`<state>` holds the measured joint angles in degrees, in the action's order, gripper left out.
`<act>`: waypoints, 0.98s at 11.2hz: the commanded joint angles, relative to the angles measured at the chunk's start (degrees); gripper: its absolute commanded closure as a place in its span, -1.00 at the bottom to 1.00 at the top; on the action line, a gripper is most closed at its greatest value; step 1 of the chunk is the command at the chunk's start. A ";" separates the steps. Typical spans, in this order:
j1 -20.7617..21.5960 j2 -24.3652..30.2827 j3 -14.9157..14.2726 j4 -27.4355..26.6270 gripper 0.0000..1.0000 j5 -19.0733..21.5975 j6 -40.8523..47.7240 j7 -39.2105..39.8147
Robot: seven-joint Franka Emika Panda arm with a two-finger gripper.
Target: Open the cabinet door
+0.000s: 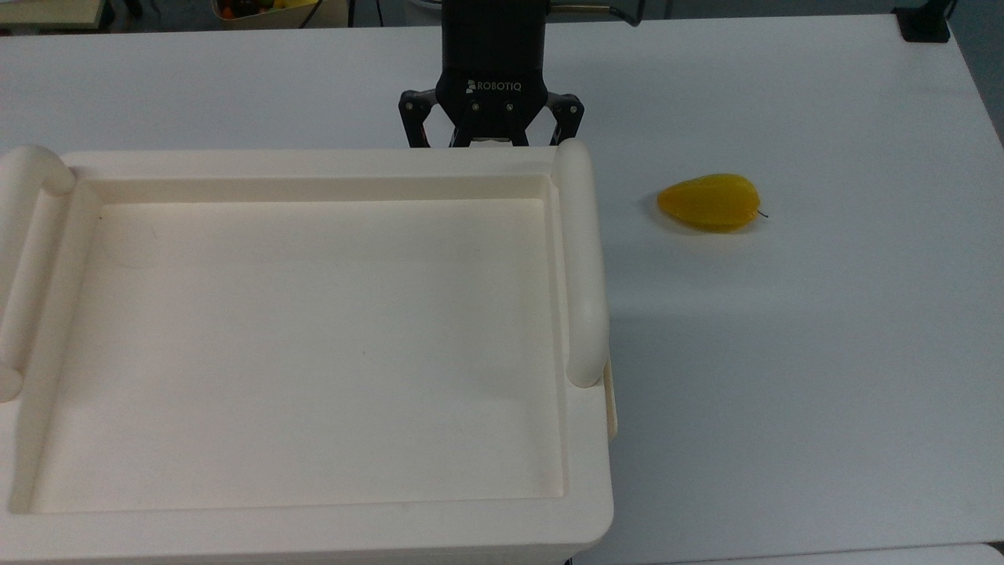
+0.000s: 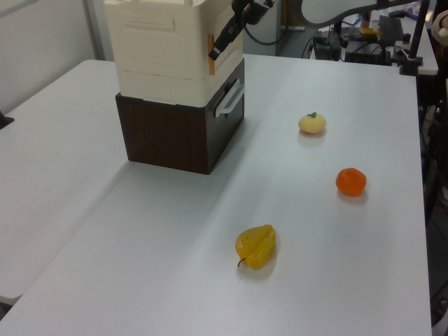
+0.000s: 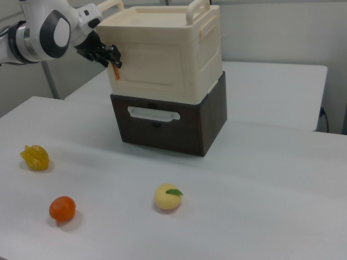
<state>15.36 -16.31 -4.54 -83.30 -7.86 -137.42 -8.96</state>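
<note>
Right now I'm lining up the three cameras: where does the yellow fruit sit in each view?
Top view: yellow fruit on the table, right of the cabinet.
Left view: bottom centre, nearer the camera than the cabinet.
Right view: far left.
Shared landmark: the cream cabinet.

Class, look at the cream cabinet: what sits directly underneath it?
The cream cabinet rests on a dark brown wooden drawer unit with a white handle, standing on the white table. The drawer's contents are hidden, since it is closed.
</note>
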 commanded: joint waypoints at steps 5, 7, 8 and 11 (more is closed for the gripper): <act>0.55 -0.39 -0.38 0.34 0.66 -0.76 -1.89 0.26; 0.55 -0.13 -0.38 0.16 0.76 -0.76 -1.54 0.26; 0.55 0.05 -0.47 -0.02 0.76 -0.67 -1.19 0.26; 0.64 1.89 -0.38 -1.16 0.76 -0.58 1.96 0.26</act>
<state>15.49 -16.34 -4.40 -83.31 -7.85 -138.10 -8.98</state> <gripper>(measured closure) 0.855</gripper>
